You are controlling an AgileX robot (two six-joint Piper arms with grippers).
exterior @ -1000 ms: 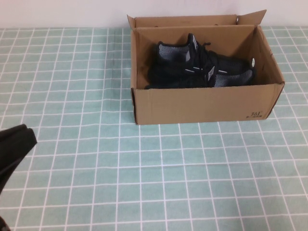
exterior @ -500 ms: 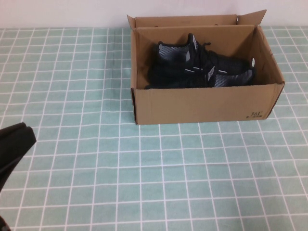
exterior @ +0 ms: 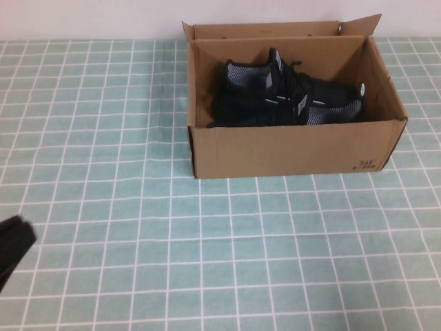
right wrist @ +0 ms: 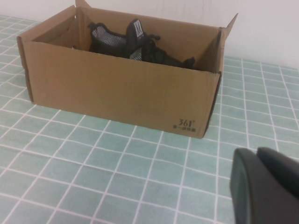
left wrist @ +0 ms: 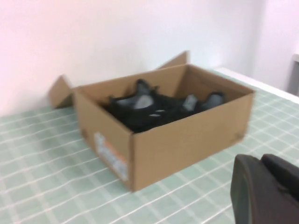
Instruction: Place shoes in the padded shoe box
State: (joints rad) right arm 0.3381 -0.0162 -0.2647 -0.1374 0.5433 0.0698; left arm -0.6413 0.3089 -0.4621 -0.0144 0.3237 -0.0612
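The brown cardboard shoe box [exterior: 296,148] stands open at the far middle-right of the table, flaps up. Both black knit shoes [exterior: 286,96] lie inside it, side by side, grey linings showing. The left wrist view shows the shoe box [left wrist: 187,135] and the shoes [left wrist: 154,109] in it; the right wrist view shows the shoe box [right wrist: 121,93] and the shoes [right wrist: 135,42] too. My left gripper [exterior: 12,248] sits high over the table's near left edge, far from the box, shut and empty [left wrist: 261,161]. My right gripper [right wrist: 257,156] is outside the high view, shut, holding nothing, well short of the box.
A green tablecloth with a white grid [exterior: 227,241] covers the table. A pale wall [exterior: 89,17] runs behind the box. A box flap [exterior: 358,26] sticks up at the far right corner.
My left arm has drawn back toward the near left corner of the high view, lower and further out of frame. The box and shoes have not moved.
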